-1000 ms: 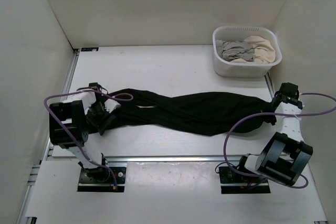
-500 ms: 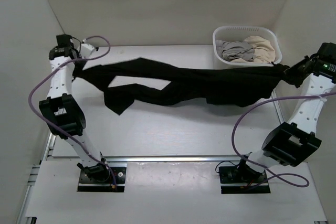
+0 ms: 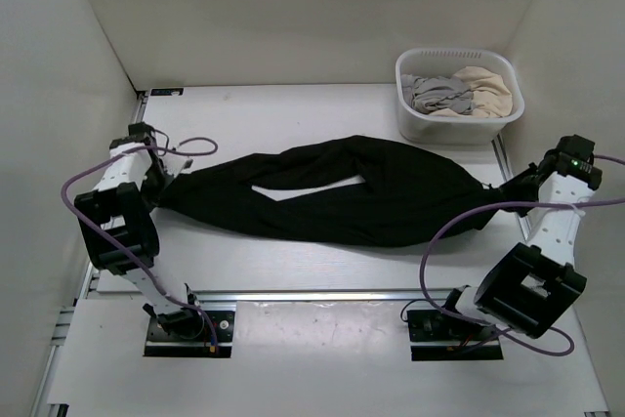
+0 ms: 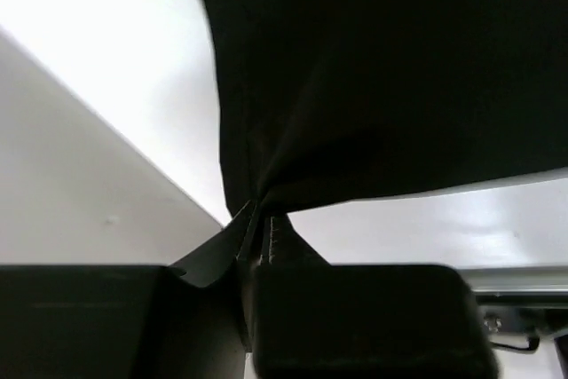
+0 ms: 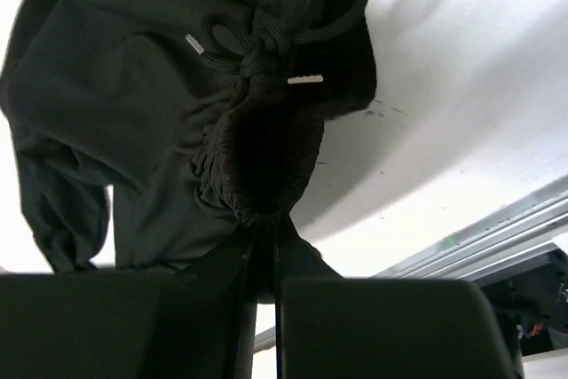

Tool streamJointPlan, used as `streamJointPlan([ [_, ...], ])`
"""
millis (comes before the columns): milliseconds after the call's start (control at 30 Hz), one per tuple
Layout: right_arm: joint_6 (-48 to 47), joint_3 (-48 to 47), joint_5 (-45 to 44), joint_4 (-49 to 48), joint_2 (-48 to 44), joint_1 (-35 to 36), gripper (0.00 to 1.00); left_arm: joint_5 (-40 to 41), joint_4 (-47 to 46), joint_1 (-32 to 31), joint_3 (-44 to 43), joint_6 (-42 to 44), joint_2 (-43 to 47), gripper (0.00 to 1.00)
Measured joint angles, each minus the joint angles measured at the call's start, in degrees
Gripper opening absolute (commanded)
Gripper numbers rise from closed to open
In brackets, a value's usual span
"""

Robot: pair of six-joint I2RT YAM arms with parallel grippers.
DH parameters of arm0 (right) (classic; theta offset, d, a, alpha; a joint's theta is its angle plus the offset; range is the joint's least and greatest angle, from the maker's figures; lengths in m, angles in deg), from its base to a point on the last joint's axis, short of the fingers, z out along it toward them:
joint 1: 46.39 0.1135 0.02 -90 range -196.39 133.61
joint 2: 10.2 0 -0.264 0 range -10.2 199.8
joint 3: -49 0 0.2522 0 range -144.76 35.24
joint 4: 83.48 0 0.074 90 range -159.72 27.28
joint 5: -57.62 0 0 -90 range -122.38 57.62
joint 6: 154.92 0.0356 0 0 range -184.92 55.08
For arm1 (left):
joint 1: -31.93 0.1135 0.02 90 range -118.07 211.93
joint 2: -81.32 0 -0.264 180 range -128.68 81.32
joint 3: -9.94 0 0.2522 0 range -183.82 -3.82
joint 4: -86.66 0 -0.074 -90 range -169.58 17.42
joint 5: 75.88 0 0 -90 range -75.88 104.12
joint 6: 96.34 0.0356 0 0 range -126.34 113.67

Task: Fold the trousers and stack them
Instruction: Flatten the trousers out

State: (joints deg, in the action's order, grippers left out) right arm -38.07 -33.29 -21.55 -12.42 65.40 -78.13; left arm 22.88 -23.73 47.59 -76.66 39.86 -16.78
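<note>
The left pincer (image 4: 259, 226) is clamped on the leg end of the black trousers (image 3: 342, 197), and the right pincer (image 5: 264, 228) on their drawstring waistband. Between them the trousers lie twisted along the desk (image 3: 293, 114). No fold is made yet, so folding and stacking remain.

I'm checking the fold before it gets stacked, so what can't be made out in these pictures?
- Top view: how the legs of the black soft-fabric trousers lie, hidden by their own bunched upper layers.
- Left wrist view: which part the left gripper pinches; the fabric runs off the frame edges.
- Top view: what the grey and beige cloths in the white plastic basket are; crumpled, too small.
</note>
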Motion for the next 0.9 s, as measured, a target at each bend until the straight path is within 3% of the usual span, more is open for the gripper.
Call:
streamJointPlan([
  [33,-0.17,0.83,-0.33,0.07,-0.76,-0.04,0.0,0.33,0.26,0.0,2.05,0.57,0.24,0.26],
  [67,-0.33,1.51,-0.66,0.09,-1.62,-0.07,0.0,0.48,0.48,0.02,3.96,1.38,0.9,0.44],
  [100,-0.44,2.12,-0.94,0.0,-2.62,-0.09,0.0,0.46,1.2,0.04,5.64,2.67,1.86,0.75],
  [133,-0.52,2.91,-1.27,-0.28,-3.65,-0.09,0.0,0.33,2.01,0.07,7.37,3.96,3.19,0.81],
  [233,-0.61,7.82,-1.92,-1.09,-7.08,-0.13,0.0,-0.13,4.31,0.46,12.2,6.27,7.58,0.83],
  [333,-0.94,13.2,-2.58,-1.55,-8.15,-0.13,0.0,-3.32,8.2,3.06,10.99,8.22,8.41,0.86],
  [500,-1.66,17.55,-3.91,-2.47,-7.96,-0.13,0.0,-11.69,11.63,7.37,-8.72,5.97,0.13,0.8],
  [667,-2.32,18.25,-6.03,-3.96,-6.36,-0.13,0.0,-17.64,10.36,6.97,-25.92,0.04,-13.64,0.8],
  [800,-3.15,18.32,-7.39,-4.87,-4.17,-0.13,0.0,-23.54,11.15,6.4,-34.45,-3.91,-25.68,0.8],
  [900,-3.52,18.32,-8.22,-5.01,-2.8,-0.13,0.0,-27.26,11.93,5.53,-36.09,-5.86,-31.06,0.8],
])
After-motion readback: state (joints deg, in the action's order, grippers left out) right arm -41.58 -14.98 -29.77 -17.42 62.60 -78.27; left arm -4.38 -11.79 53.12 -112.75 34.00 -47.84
